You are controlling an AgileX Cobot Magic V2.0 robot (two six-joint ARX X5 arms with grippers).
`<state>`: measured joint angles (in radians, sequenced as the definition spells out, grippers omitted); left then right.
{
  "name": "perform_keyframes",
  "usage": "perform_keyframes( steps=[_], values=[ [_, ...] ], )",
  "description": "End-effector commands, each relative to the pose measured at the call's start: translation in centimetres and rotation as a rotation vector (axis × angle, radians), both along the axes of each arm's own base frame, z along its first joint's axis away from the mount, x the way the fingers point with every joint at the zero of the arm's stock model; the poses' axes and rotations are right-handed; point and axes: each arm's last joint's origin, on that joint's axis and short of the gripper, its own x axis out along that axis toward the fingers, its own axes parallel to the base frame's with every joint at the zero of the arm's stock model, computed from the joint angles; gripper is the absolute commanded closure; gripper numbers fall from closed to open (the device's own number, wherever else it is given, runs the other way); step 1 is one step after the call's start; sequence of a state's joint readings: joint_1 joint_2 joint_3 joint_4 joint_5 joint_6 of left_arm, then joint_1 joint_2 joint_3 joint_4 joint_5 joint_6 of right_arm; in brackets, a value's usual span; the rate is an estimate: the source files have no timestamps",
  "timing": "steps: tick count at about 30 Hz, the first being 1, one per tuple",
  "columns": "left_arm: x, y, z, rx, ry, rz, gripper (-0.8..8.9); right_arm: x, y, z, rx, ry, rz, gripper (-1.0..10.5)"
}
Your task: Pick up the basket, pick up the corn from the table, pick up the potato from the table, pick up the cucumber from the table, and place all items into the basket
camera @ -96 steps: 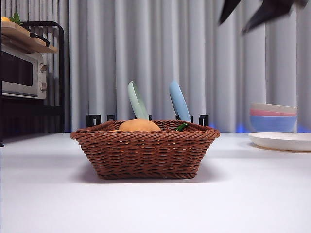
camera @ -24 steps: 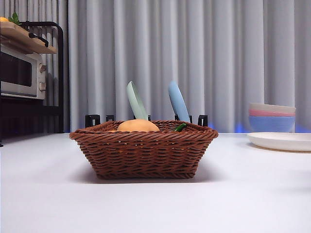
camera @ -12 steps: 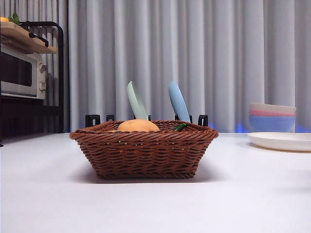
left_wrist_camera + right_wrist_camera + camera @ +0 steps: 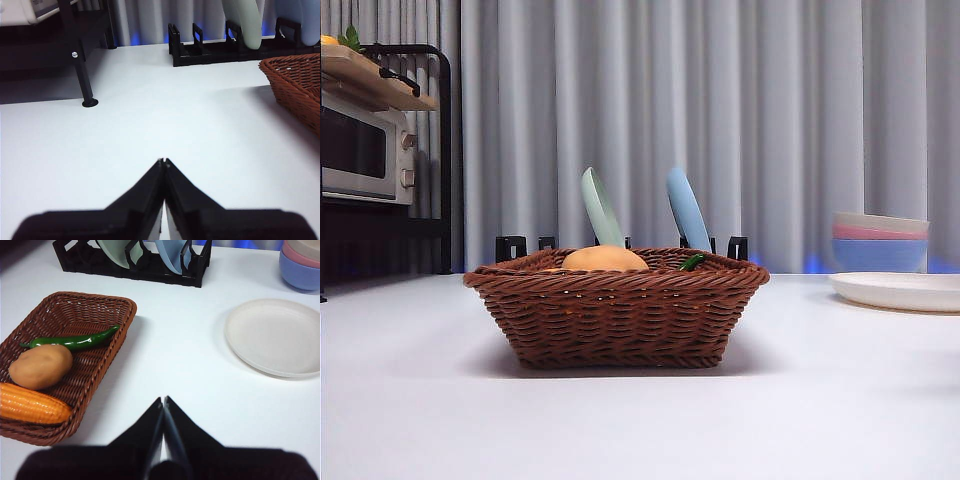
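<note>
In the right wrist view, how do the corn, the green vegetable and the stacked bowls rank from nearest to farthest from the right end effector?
1. Corn, in the basket end nearest the right end effector.
2. Cucumber, deeper in the basket.
3. Stacked bowls, far corner beyond the plate.

The basket (image 4: 107, 347) is brown woven wicker with a braided rim. In it, the corn (image 4: 32, 405) is ribbed yellow-orange, the potato (image 4: 40, 366) smooth tan, the cucumber (image 4: 75, 341) glossy dark green. The surface (image 4: 840, 400) is plain white. The plate (image 4: 275, 335) looks cream. The bowls (image 4: 882, 240) are stacked beige, pink and blue. The rack (image 4: 135, 262) is black; its two dishes seem pale green and light blue.
</note>
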<state>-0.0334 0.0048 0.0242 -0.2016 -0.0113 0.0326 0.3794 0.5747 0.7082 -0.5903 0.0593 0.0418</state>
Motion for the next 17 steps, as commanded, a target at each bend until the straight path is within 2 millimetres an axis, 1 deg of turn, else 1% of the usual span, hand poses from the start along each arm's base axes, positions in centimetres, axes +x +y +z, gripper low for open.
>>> perform_keyframes(
  steps=[1, 4, 8, 10, 13, 17],
  values=[
    [0.0, 0.0, -0.3, -0.006, 0.011, -0.001, 8.14, 0.0, 0.0, 0.0, 0.007, -0.003, -0.015, 9.5],
    [0.0, 0.0, -0.3, -0.007, 0.011, -0.001, 8.14, 0.0, -0.3, 0.1, -0.035, -0.026, -0.107, 9.5],
    [0.0, 0.0, -0.3, -0.007, 0.011, -0.001, 8.14, -0.7, -1.4, 0.2, -0.083, -0.073, -0.266, 9.5],
    [0.0, 0.0, -0.3, -0.007, 0.011, -0.002, 8.14, -1.0, -1.9, -0.1, -0.090, -0.086, -0.318, 9.5],
    [0.0, 0.0, -0.3, -0.007, 0.011, -0.001, 8.14, -1.7, -2.8, -1.5, -0.076, -0.088, -0.383, 9.5],
    [0.0, 0.0, -0.3, -0.007, 0.011, -0.001, 8.14, -2.6, -3.6, -4.1, 0.034, -0.093, -0.503, 9.5]
  ],
)
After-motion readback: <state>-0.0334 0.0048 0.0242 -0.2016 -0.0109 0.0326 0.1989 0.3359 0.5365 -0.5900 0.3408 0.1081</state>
